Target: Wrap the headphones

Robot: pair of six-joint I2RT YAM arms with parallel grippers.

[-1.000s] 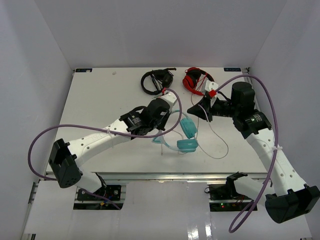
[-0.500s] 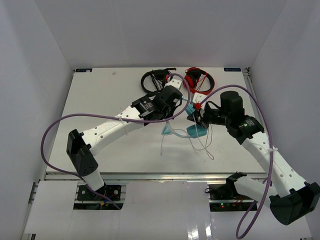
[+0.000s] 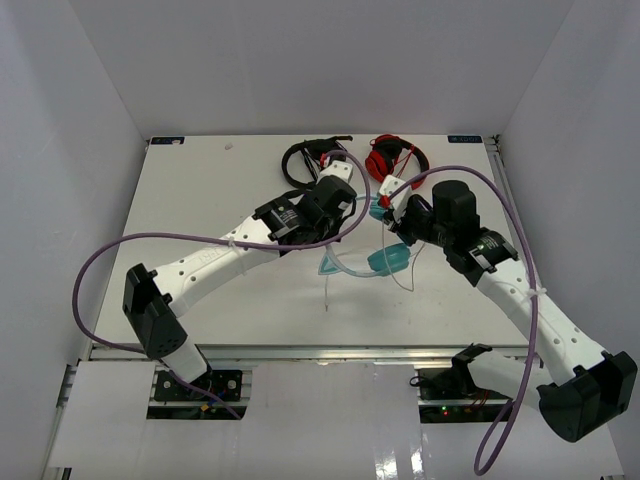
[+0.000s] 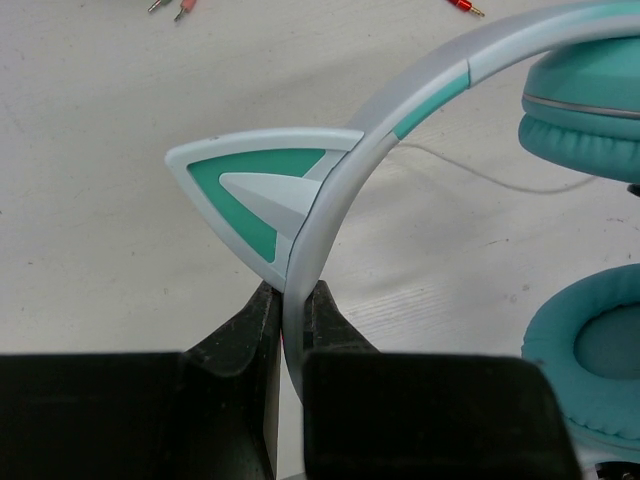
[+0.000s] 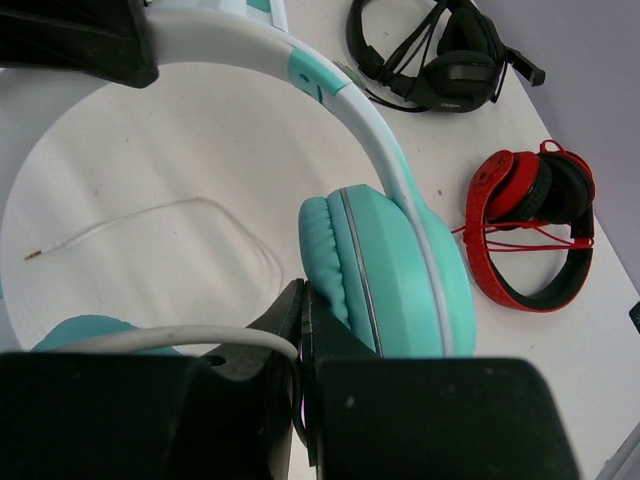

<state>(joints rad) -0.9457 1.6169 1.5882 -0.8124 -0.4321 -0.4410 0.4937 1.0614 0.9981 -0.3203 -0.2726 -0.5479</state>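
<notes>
The teal headphones (image 3: 386, 261) are held up between both arms at the table's middle. My left gripper (image 3: 337, 245) is shut on the pale headband (image 4: 340, 190), just below a cat-ear point (image 4: 250, 190); both ear cups (image 4: 585, 120) show to its right. My right gripper (image 3: 392, 228) is shut on the thin white cable (image 5: 150, 340), which runs over one finger into the jaws, right beside a teal ear cup (image 5: 390, 270). The rest of the cable loops on the table, with its plug end (image 5: 35, 255) lying loose.
Black headphones (image 3: 305, 160) and red headphones (image 3: 390, 158) lie at the table's back edge, just behind both grippers; they also show in the right wrist view, black (image 5: 450, 60) and red (image 5: 530, 230). White walls enclose the table.
My left gripper turned the headphones a little. My right gripper moved down, close against the ear cup, and the loose cable loop on the table has shrunk.
</notes>
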